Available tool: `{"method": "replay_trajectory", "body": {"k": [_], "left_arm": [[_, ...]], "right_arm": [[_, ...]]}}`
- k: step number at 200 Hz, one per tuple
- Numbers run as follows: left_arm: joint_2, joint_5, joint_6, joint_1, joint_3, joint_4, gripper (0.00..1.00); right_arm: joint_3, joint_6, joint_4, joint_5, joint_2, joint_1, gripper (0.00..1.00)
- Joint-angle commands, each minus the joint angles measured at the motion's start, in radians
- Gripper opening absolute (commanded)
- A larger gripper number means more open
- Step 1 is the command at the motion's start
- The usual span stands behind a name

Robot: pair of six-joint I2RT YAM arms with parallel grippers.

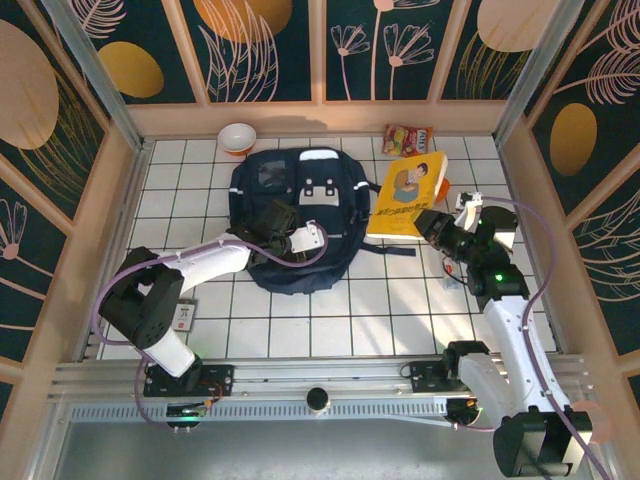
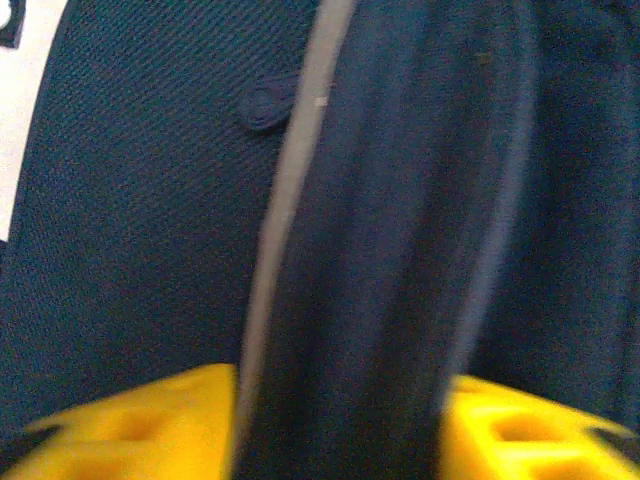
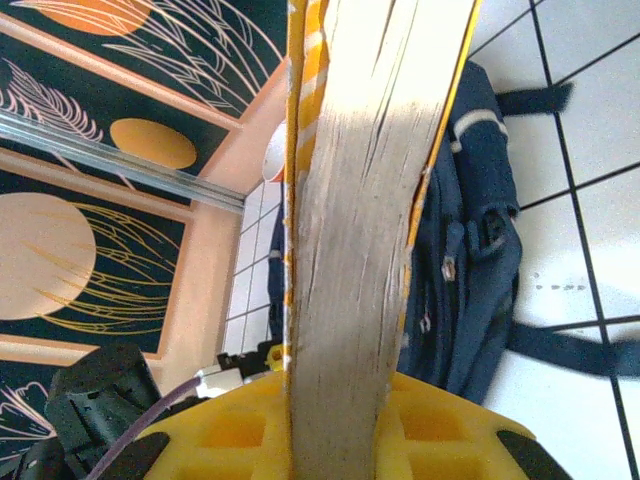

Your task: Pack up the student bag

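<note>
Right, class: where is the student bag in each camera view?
Top external: student bag at centre, left of the yellow book.
Left wrist: navy fabric, a fold in the left gripper.
Right wrist: student bag right of the book.
Shared landmark: the yellow book.

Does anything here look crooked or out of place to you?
Nothing spilled or broken. The yellow book is tilted, clamped by the right pincer beside the student bag, whose fabric the left pincer pinches into a fold.
</note>
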Motion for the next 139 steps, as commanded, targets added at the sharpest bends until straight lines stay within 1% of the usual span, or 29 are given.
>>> {"method": "replay_trajectory", "body": {"k": [1,9,12,25,45,67,72,82,89,104,128,139], "left_arm": [[-0.079,0.018,-0.037,0.009,0.029,0.057,0.22],[-0.116,0.045,-0.074,0.009,0.029,0.057,0.11],[-0.128,0.055,-0.092,0.009,0.057,0.057,0.08],[-0.171,0.074,-0.159,0.009,0.094,0.048,0.00],[-0.199,0.063,-0.262,0.009,0.160,0.019,0.00],[-0.193,0.038,-0.348,0.009,0.232,-0.014,0.00],[-0.189,0.031,-0.367,0.009,0.248,-0.020,0.00],[-0.178,0.028,-0.394,0.009,0.281,-0.031,0.00],[-0.171,0.024,-0.425,0.009,0.301,-0.029,0.00],[-0.154,0.019,-0.481,0.009,0.338,-0.025,0.00],[-0.117,0.004,-0.558,0.009,0.402,-0.038,0.00],[-0.100,-0.008,-0.585,0.009,0.428,-0.047,0.00]], "right_arm": [[0.020,-0.038,0.029,0.037,-0.045,0.005,0.00],[0.025,-0.033,0.010,0.073,-0.068,0.005,0.00],[0.025,-0.031,0.002,0.091,-0.079,0.005,0.00],[0.029,-0.024,-0.022,0.161,-0.123,0.005,0.00],[0.036,-0.015,-0.059,0.211,-0.168,0.004,0.00],[0.050,-0.014,-0.145,0.237,-0.158,0.004,0.00],[0.062,-0.005,-0.190,0.267,-0.153,0.005,0.00],[0.096,0.035,-0.315,0.369,-0.148,0.006,0.00],[0.110,0.040,-0.356,0.394,-0.153,0.007,0.00],[0.122,0.052,-0.408,0.381,-0.170,0.009,0.00],[0.119,0.050,-0.451,0.271,-0.180,0.016,0.00],[0.119,0.064,-0.481,0.282,-0.202,0.032,0.00]]}}
